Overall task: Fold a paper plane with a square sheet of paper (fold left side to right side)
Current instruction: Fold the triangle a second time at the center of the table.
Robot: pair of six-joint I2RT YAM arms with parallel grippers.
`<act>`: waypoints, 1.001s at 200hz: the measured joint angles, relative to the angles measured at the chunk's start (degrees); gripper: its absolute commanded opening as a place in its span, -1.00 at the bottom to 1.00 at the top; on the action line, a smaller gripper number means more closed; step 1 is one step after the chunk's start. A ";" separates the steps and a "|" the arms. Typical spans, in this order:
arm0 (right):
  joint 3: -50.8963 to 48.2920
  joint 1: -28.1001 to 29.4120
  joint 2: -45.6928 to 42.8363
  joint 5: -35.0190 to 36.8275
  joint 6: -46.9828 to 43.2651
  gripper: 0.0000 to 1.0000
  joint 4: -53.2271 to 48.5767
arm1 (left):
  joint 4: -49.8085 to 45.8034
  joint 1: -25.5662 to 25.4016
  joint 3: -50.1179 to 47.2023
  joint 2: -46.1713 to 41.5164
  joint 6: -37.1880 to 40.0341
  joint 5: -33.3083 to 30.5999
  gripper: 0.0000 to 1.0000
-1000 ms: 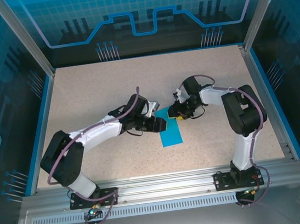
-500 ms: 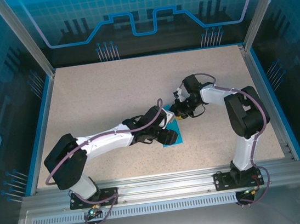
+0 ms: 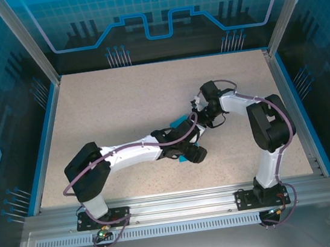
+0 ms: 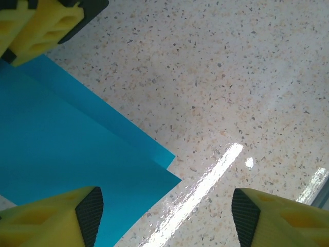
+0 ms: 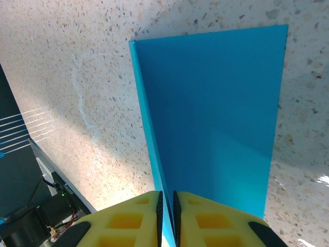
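Top view, left gripper: the left gripper (image 3: 197,153) reaches low over the speckled beige stone-look worktop (image 3: 107,100). From above I cannot tell how its jaws stand.
Top view, right gripper: the right gripper (image 3: 199,119) sits just beyond the left gripper, pointing toward it.
Top view, sheet: the thin cyan-blue square sheet of paper (image 3: 181,122) peeks out from under the left arm's wrist, right beside the right gripper. A second sliver shows close against the left gripper's body.

Left wrist view, left gripper: the left gripper (image 4: 164,208) is spread wide, and its yellow foam fingers (image 4: 51,218) stand well apart. Nothing is between them but worktop and the sheet's corner below.
Left wrist view, sheet: the sheet (image 4: 61,154) lies flat ahead of the gripper, off to one finger's side. It is doubled, with the top layer's edge offset from the layer beneath, and its near corner points toward the gap.
Left wrist view, right gripper: the right gripper (image 4: 15,36) shows its yellow fingers at the sheet's far edge, opposite the left gripper. Contact is unclear from here.

Right wrist view, right gripper: the right gripper (image 5: 167,200) has its yellow fingers pressed together, pinching the sheet's edge. A thin blue line of paper runs between the pads.
Right wrist view, sheet: the sheet (image 5: 216,113) stretches straight ahead of the fingertips with a clean, straight far edge. A shadow falls on the worktop along one side.
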 measured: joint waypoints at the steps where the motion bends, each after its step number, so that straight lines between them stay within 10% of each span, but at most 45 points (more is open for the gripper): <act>1: 0.00 0.00 0.00 0.00 0.00 -0.69 -0.02 | -0.09 -0.02 0.07 0.04 -0.02 -0.04 0.46; 200: 0.70 0.00 1.53 0.13 0.59 -0.69 -0.70 | -14.01 -6.69 11.74 11.91 0.07 -18.82 -0.02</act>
